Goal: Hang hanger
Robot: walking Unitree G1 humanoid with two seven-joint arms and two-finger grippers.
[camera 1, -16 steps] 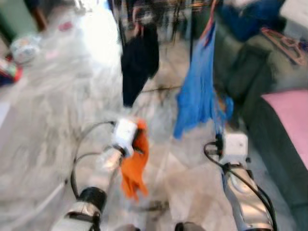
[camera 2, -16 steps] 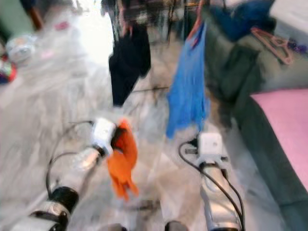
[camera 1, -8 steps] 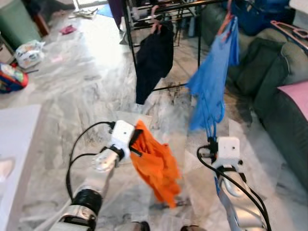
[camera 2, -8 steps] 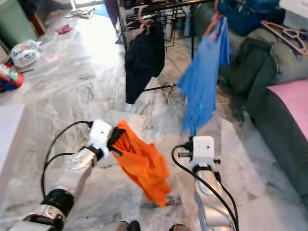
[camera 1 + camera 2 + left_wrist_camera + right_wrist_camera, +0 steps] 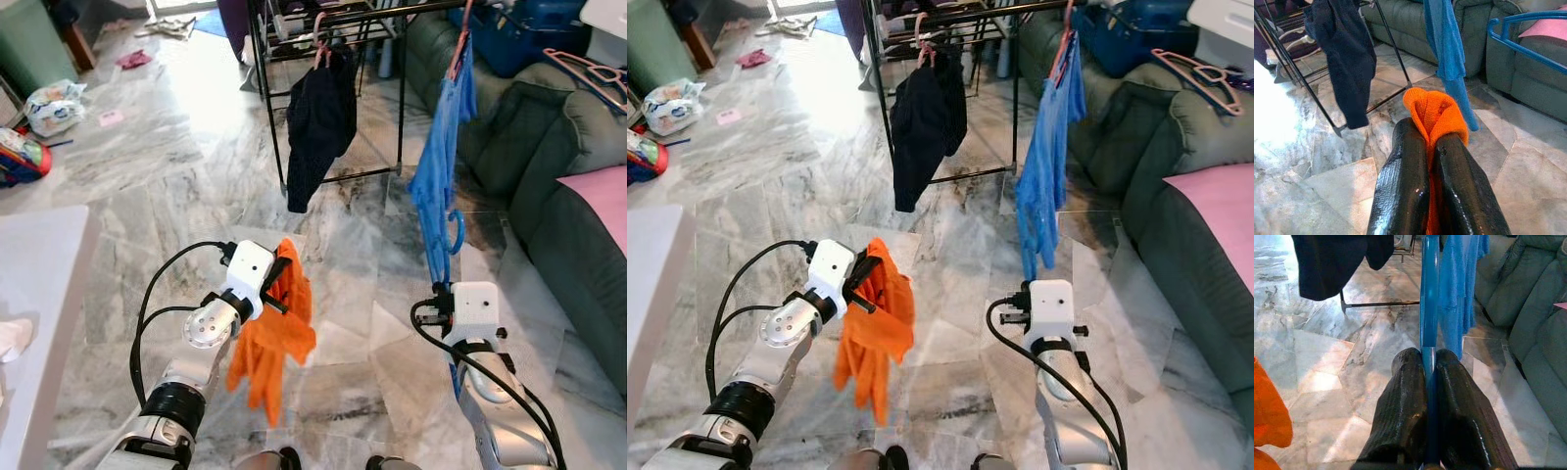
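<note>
A dark green sofa (image 5: pixel 549 186) stands past the right gripper (image 5: pixel 1429 363) on its outer side, and a black clothes rack (image 5: pixel 323 20) stands farther ahead of both grippers, with a black garment (image 5: pixel 315 122) and a blue garment (image 5: pixel 439 166) hanging from it over the marble floor (image 5: pixel 147 186). The left gripper (image 5: pixel 1431 142) has its two black fingers squeezed tight on a fold of an orange cloth (image 5: pixel 272 338), which hangs down just below it. The right gripper pinches the thin bar of a blue hanger (image 5: pixel 1429 298) between its fingers, and the hanger sticks straight out ahead of it toward the blue garment.
</note>
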